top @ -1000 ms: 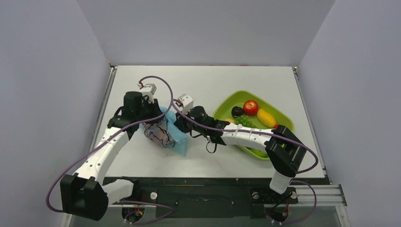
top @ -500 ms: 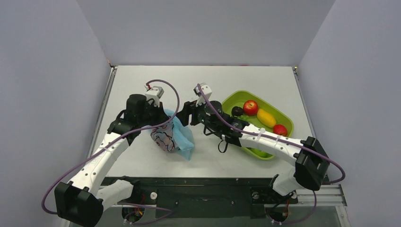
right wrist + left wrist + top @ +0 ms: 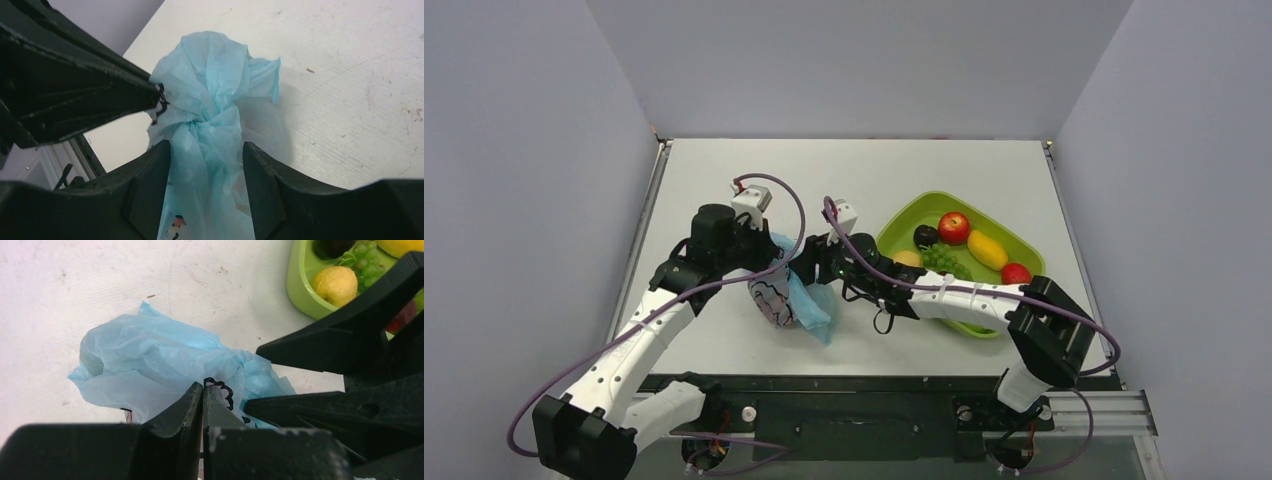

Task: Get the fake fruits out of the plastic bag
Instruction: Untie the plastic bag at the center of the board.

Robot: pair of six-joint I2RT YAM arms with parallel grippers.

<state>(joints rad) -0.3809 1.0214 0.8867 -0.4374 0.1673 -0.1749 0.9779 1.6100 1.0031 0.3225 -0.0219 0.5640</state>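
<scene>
Top view high above the table (image 3: 854, 165), looking down, both wrist views close on the shared plastic bag (image 3: 804, 298)

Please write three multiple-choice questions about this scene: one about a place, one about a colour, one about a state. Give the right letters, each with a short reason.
1. In the top view, on which side of the plastic bag does the green tray stand?
A. right
B. left
C. beneath it

2. Which colour is the bag?
A. pink
B. light blue
C. yellow

3. How is the left gripper?
A. wide open above the table
B. shut on an apple
C. shut on the bag

Answers:
1 A, the tray lies to the right of the bag in the top view.
2 B, both wrist views show light-blue film.
3 C, its fingers meet with bag film pinched between them.
</scene>
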